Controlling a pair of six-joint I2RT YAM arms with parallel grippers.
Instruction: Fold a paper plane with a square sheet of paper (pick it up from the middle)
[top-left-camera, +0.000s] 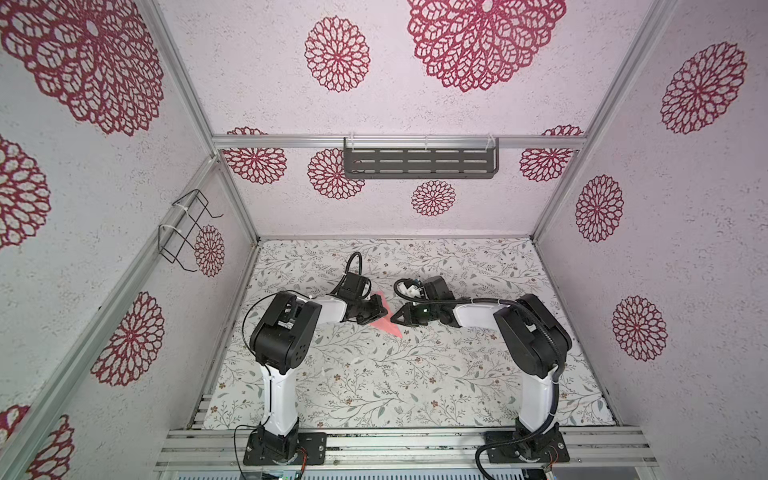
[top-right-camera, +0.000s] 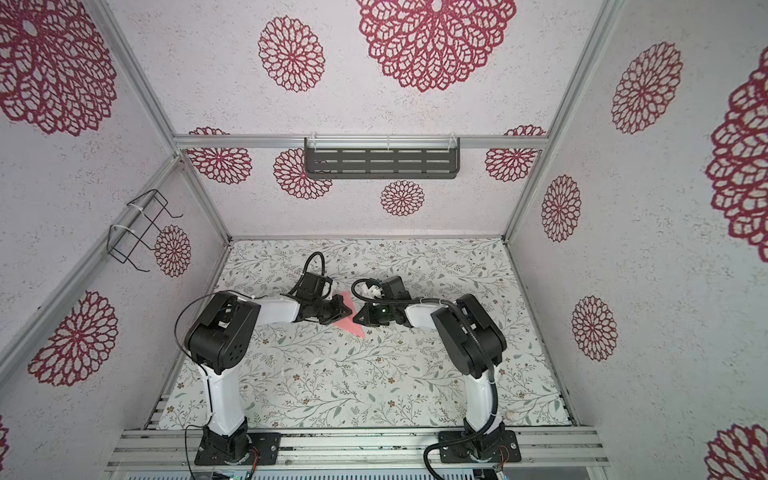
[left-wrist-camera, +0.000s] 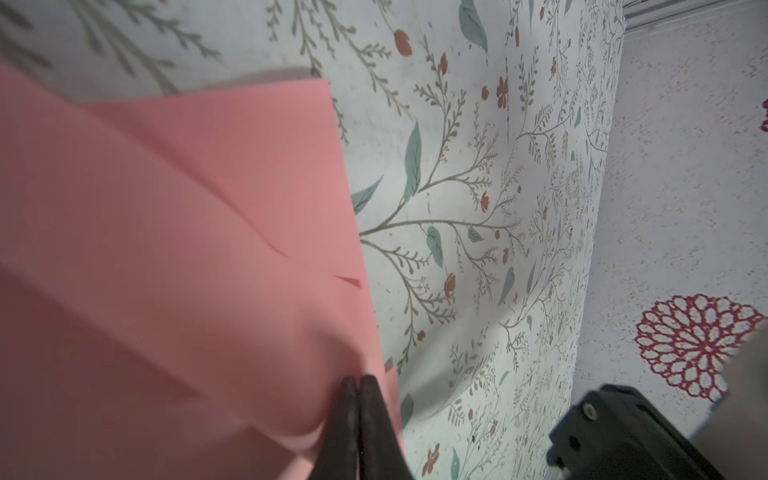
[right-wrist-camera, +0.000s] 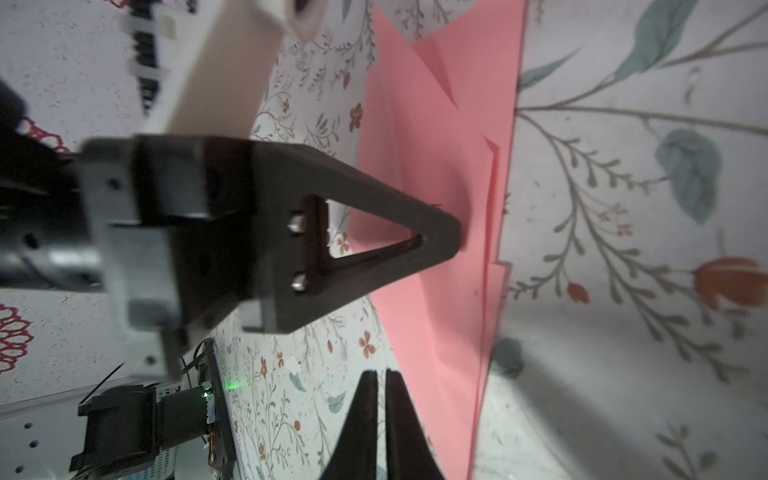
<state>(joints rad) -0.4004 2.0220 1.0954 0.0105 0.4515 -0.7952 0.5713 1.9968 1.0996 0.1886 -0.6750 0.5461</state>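
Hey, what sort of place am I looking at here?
Most likely a robot test booth, not a home: a left arm and right arm bolted to a metal rail, an aluminium frame holding wallpapered panels, and a floral table with a folded pink sheet of paper.

I am looking through every view — I am finding no words, labels, brands, numbers or signs clear enough to read.
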